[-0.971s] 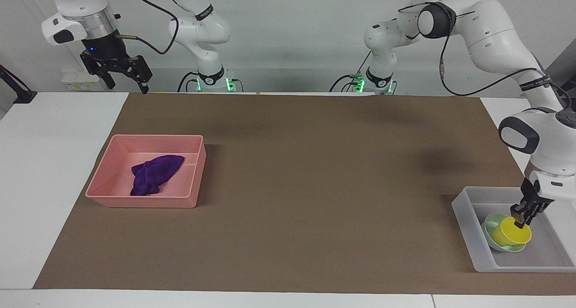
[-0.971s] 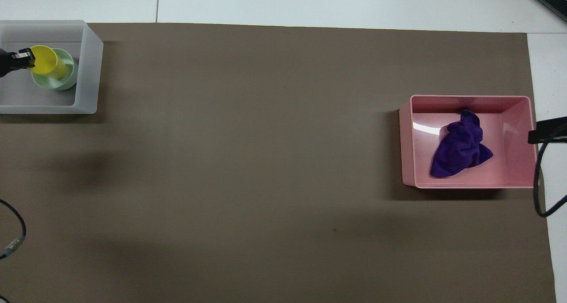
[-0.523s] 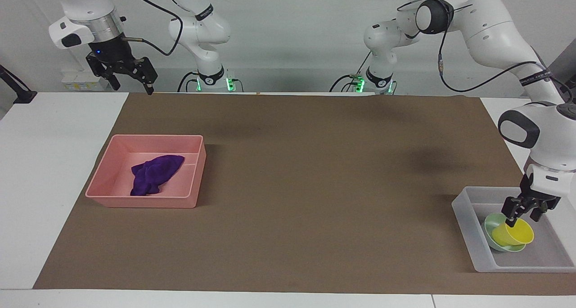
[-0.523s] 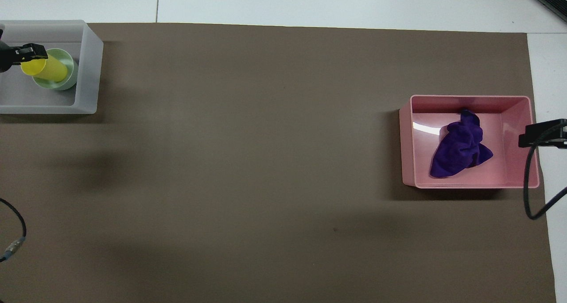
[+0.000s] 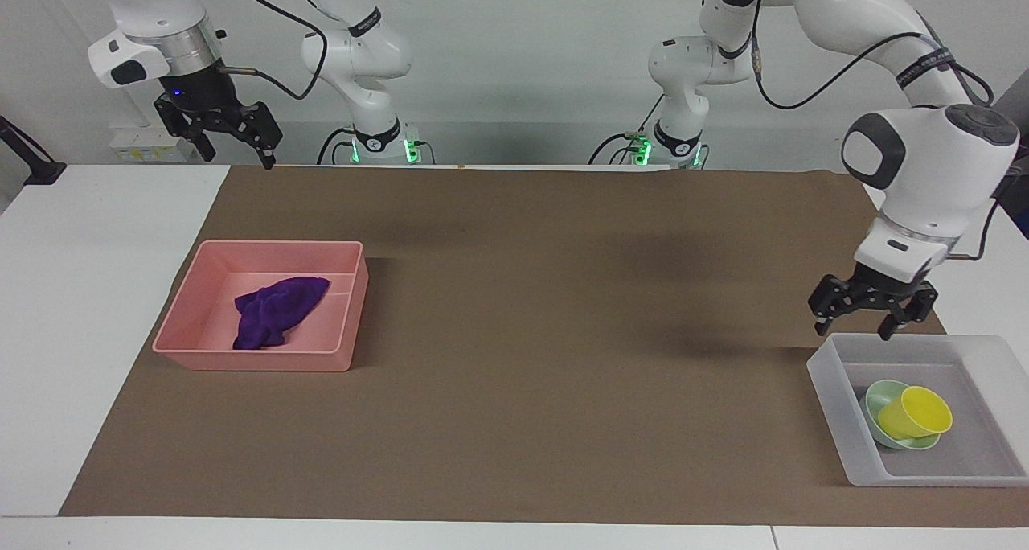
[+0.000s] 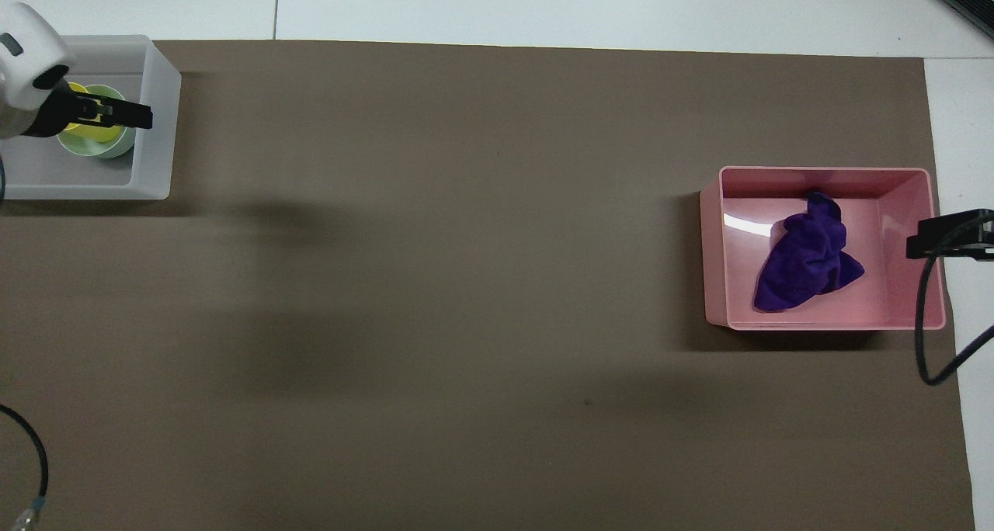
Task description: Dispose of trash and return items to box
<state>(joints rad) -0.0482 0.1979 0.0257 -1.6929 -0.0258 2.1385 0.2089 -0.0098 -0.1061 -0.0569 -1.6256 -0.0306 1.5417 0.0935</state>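
Note:
The yellow cup (image 5: 916, 412) lies tilted in the mint-green bowl (image 5: 879, 398); both are in the translucent box (image 5: 833, 397) at the left arm's end of the table. My left gripper (image 5: 854, 330) hangs open and empty above the box's edge nearer the middle of the table, clear of the cup. In the overhead view its fingers (image 6: 133, 115) cover part of the cup (image 6: 96, 133) and bowl (image 6: 118, 147). The purple cloth (image 5: 277, 309) lies crumpled in the pink tray (image 5: 257, 360). My right gripper (image 5: 231, 153) waits open and raised high over the table, at the right arm's end.
A brown mat (image 5: 547, 309) covers the middle of the table, with white tabletop (image 5: 88, 277) beside it at each end. The pink tray (image 6: 823, 175) holds only the cloth (image 6: 808, 263). A black cable (image 6: 928, 337) hangs over the tray's outer corner.
My left gripper opened, let go of the yellow cup and rose out of the box. The cup stayed leaning in the bowl. The right gripper barely shifted.

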